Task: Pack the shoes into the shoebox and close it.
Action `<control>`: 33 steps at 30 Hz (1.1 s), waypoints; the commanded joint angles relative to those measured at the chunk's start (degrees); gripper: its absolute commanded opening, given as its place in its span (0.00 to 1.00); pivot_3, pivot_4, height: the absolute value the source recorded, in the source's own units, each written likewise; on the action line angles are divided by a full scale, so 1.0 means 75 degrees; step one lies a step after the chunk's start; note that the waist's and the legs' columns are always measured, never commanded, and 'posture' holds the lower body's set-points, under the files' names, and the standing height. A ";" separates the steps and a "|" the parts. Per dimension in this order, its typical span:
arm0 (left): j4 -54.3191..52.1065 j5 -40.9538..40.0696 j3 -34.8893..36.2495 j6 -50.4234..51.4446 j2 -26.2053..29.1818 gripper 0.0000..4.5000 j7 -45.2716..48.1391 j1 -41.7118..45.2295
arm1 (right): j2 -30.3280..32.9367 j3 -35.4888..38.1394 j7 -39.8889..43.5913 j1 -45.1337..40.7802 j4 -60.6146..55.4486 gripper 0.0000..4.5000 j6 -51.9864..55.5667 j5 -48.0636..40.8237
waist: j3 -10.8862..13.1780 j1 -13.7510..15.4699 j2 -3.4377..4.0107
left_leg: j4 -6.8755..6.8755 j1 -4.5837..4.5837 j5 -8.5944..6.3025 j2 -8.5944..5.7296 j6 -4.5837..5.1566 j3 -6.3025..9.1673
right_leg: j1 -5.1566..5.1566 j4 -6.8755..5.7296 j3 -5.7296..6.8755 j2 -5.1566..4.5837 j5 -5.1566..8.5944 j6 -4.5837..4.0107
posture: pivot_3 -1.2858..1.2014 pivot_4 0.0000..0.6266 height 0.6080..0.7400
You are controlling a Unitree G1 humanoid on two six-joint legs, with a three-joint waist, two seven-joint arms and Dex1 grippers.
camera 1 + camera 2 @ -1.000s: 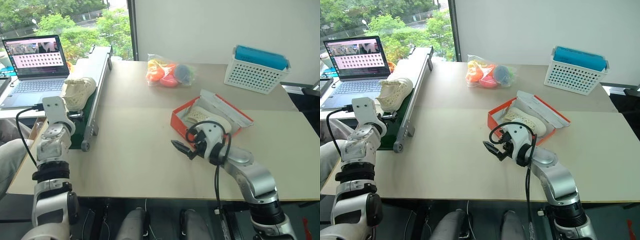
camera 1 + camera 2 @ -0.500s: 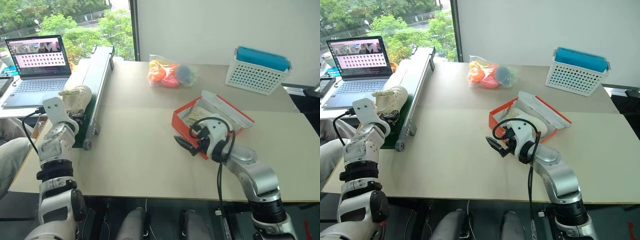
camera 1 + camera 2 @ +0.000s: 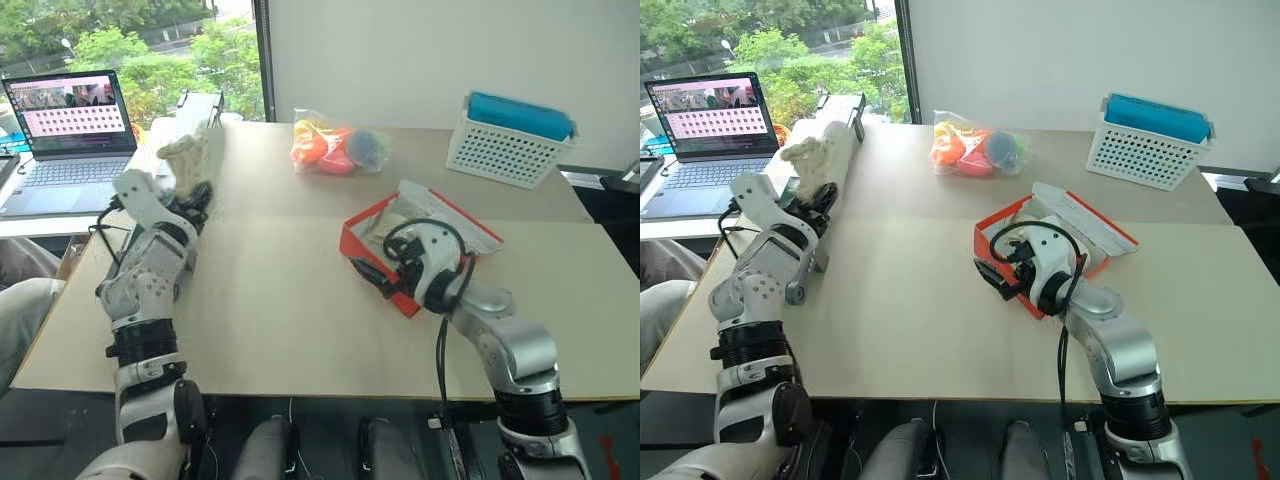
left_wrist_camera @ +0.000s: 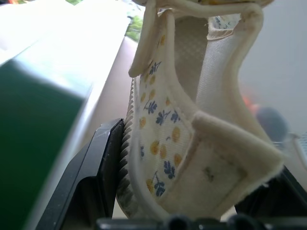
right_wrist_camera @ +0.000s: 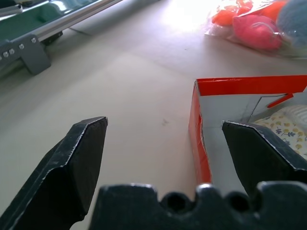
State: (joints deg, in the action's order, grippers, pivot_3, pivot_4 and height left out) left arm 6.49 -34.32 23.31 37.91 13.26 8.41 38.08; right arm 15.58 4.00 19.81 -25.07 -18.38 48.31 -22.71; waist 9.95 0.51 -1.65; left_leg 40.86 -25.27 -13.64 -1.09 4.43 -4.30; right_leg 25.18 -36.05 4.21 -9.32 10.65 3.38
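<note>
One cream shoe (image 3: 184, 156) hangs above the table's left edge, with my left gripper (image 3: 192, 192) shut on it. In the left wrist view its flower-print lining (image 4: 158, 139) sits between the black fingers (image 4: 103, 163). The red-orange shoebox (image 3: 352, 243) lies open mid-table, its lid (image 3: 455, 215) folded back to the right. The other shoe (image 5: 288, 125) lies inside it, mostly hidden behind my right arm. My right gripper (image 3: 366, 274) stands open and empty at the box's near left corner (image 5: 197, 124).
A conveyor (image 3: 845, 108) runs along the table's left side, with a laptop (image 3: 65, 130) beyond it. A bag of colourful toys (image 3: 336, 146) lies at the back. A white perforated basket (image 3: 505, 148) holding a blue object stands at the back right.
My left gripper has shut on the shoe, lifted it off the conveyor and carried it right and up. My right gripper has edged forward to the box corner, still open.
</note>
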 commanded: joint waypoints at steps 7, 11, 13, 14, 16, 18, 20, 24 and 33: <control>-0.1618 -0.0957 -0.1627 0.1185 -0.1054 0.62 0.0769 -0.0506 | -0.2214 0.2475 -0.2004 -0.2762 0.1660 1.00 0.2336 -0.2487 | 0.0001 -0.0096 0.0004 | -0.0009 -0.0003 0.0001 0.0004 0.0003 -0.0002 | 0.0006 -0.0024 -0.0003 0.0015 -0.0001 -0.0002 | 0.52 0.24 0.69; -0.1895 -0.1137 -0.1962 0.1318 -0.1345 0.62 0.0869 -0.0473 | -0.2049 0.2033 -0.1967 -0.2974 0.1957 1.00 0.2246 -0.2247 | 0.0001 -0.0112 0.0005 | -0.0008 -0.0003 0.0000 0.0000 0.0007 -0.0003 | 0.0003 -0.0022 -0.0005 0.0015 -0.0001 -0.0002 | 0.52 0.24 0.69; -0.1959 -0.1145 -0.2022 0.1327 -0.1380 0.62 0.0894 -0.0480 | -0.2045 0.2127 -0.2053 -0.3052 0.2128 1.00 0.2101 -0.2252 | 0.0001 -0.0124 0.0005 | -0.0007 -0.0002 0.0000 -0.0001 0.0009 -0.0003 | 0.0003 -0.0019 -0.0005 0.0015 0.0000 -0.0002 | 0.52 0.24 0.69; -0.1978 -0.1148 -0.2034 0.1329 -0.1370 0.62 0.0932 -0.0487 | -0.2039 0.2228 -0.2099 -0.3101 0.2207 1.00 0.1993 -0.2274 | 0.0001 -0.0134 0.0005 | -0.0007 -0.0002 0.0000 0.0000 0.0009 -0.0003 | 0.0003 -0.0020 -0.0006 0.0016 0.0000 -0.0002 | 0.52 0.24 0.69; -0.1981 -0.1152 -0.2011 0.1335 -0.1344 0.62 0.0948 -0.0500 | -0.2050 0.2566 -0.2237 -0.3197 0.2363 1.00 0.1797 -0.2410 | 0.0001 -0.0166 0.0005 | -0.0008 -0.0002 0.0000 0.0000 0.0009 -0.0003 | 0.0004 -0.0021 -0.0006 0.0017 0.0000 -0.0002 | 0.52 0.24 0.69; -0.1980 -0.1158 -0.1975 0.1344 -0.1310 0.62 0.0941 -0.0518 | -0.1999 0.2788 -0.2310 -0.3235 0.2454 1.00 0.1665 -0.2502 | 0.0001 -0.0174 0.0005 | -0.0009 -0.0002 0.0000 0.0001 0.0009 -0.0003 | 0.0005 -0.0022 -0.0007 0.0020 0.0000 -0.0002 | 0.52 0.24 0.69; -0.1985 -0.1142 -0.1948 0.1353 -0.1276 0.62 0.0913 -0.0550 | -0.1975 0.2960 -0.2409 -0.3248 0.2466 0.94 0.1518 -0.2544 | 0.0001 -0.0178 0.0006 | -0.0010 -0.0002 0.0000 0.0003 0.0009 -0.0003 | 0.0006 -0.0023 -0.0007 0.0023 0.0000 -0.0002 | 0.52 0.24 0.69; -0.1967 -0.1072 -0.1960 0.1358 -0.1228 0.62 0.0908 -0.0575 | -0.1926 0.3033 -0.2504 -0.3243 0.2433 0.69 0.1349 -0.2593 | 0.0001 -0.0180 0.0006 | -0.0011 -0.0002 0.0000 0.0003 0.0010 -0.0004 | 0.0005 -0.0021 -0.0008 0.0023 0.0000 -0.0002 | 0.52 0.24 0.69; -0.1961 -0.0733 -0.2213 0.1198 -0.1104 0.62 0.0958 -0.0606 | -0.2044 0.2896 -0.2732 -0.3237 0.2335 0.15 0.1420 -0.2906 | 0.0001 -0.0174 0.0006 | -0.0011 -0.0003 0.0000 0.0004 0.0010 -0.0004 | 0.0006 -0.0020 -0.0010 0.0023 0.0000 -0.0003 | 0.52 0.24 0.69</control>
State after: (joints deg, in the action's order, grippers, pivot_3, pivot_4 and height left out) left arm -5.35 -40.43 7.94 48.61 4.40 14.11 33.10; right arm 0.37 25.48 -0.60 -48.34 1.06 59.94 -42.09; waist 9.96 -0.80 -1.60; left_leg 40.77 -25.29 -13.64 -1.06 4.51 -4.33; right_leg 25.22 -36.20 4.14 -9.15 10.65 3.36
